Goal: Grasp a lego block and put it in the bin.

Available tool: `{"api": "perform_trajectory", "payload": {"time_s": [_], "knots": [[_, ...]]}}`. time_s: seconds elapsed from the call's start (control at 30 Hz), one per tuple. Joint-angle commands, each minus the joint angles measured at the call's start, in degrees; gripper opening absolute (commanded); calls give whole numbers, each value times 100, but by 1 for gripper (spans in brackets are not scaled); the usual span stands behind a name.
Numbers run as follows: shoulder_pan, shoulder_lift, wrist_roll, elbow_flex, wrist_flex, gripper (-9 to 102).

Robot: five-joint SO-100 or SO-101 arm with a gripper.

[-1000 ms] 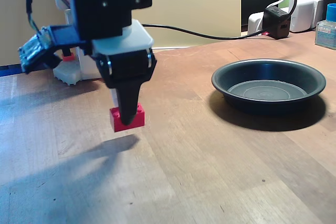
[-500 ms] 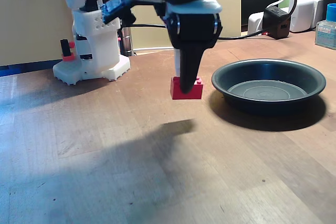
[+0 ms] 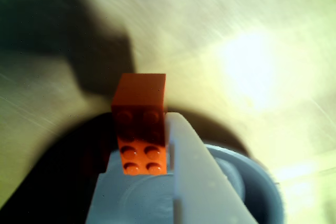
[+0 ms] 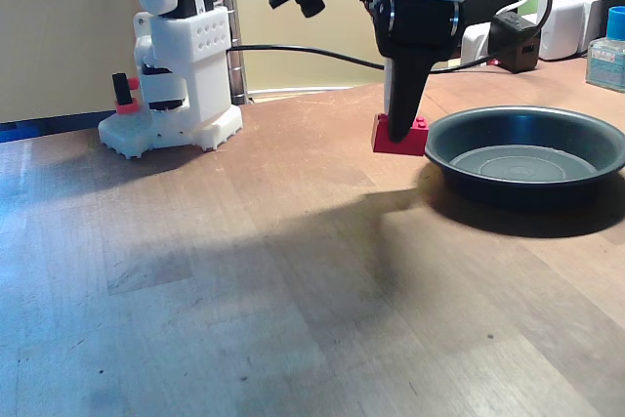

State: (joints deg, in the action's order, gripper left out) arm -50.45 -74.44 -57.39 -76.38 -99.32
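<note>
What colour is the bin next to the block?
Dark grey-black, with concentric rings inside; the bin shows best in the fixed view.

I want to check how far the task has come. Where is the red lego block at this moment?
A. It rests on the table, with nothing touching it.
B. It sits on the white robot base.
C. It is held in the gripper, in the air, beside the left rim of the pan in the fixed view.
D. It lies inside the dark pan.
C: in the fixed view the gripper is clamped on the lego block, which hangs above the table just left of the pan, its shadow on the wood below.
</note>
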Motion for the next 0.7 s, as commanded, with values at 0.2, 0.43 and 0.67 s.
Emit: {"api": "perform_trajectory", "payload": {"time_s": [0.2, 0.43, 0.67], "knots": [[-18, -290, -158, 905, -53, 0], [-185, -211, -519, 1345, -53, 0], [-844, 26, -1635, 1301, -18, 0]]}}
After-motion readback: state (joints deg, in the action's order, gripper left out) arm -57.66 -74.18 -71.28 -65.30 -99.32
